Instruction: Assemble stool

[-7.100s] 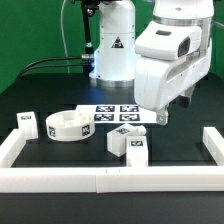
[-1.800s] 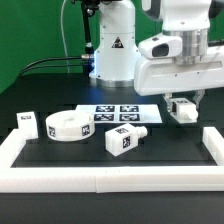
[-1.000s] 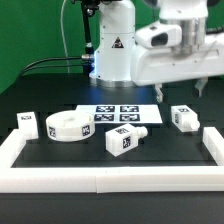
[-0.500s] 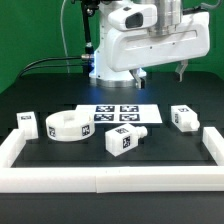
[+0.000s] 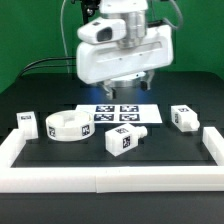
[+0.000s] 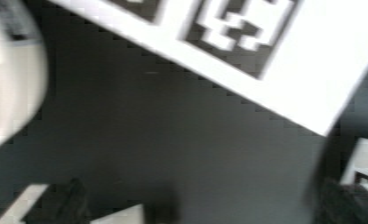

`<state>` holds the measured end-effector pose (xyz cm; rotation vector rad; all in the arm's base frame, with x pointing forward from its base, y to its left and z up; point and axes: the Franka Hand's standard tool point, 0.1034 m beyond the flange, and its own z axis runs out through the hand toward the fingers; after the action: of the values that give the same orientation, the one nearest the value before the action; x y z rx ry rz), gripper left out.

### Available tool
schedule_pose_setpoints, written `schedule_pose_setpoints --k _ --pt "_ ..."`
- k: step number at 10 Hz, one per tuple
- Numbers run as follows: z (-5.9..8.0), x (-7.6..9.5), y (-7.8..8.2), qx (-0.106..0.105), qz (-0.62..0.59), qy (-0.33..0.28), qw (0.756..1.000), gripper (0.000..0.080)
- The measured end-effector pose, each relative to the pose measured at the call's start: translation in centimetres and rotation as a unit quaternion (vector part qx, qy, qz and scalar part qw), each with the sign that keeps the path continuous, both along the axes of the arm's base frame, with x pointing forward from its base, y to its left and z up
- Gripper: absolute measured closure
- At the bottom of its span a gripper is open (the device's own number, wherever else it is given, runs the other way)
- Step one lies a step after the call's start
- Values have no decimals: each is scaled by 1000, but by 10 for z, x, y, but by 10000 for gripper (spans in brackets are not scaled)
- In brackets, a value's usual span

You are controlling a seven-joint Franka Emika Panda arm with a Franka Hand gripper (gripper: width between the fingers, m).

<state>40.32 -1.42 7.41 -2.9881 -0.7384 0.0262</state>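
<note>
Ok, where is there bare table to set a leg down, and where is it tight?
Bare table lies between the middle leg and the leg at the exterior view's right, and between the front rail and the seat disc. It is crowded where seat disc, marker board and middle leg cluster.
</note>
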Motion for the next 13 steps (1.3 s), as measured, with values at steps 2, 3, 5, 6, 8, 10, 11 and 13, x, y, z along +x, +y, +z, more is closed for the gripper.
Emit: schedule_pose_setpoints --k 2,3,5,6,8,10,11,13 --pt "-1 -1 -4 1 -6 5 1000 150" --pt "-1 -1 -3 1 -6 5 1000 150" --pt "-3 -1 -7 1 -3 6 1000 150" --pt "-5 1 -23 3 16 10 1000 150" --pt "-2 7 -45 4 1 15 1000 150" --pt "-10 4 -60 2 15 11 1000 150" --pt "-17 1 -65 1 13 13 1000 150" --pt "-30 -4 -71 -2 13 13 1000 150"
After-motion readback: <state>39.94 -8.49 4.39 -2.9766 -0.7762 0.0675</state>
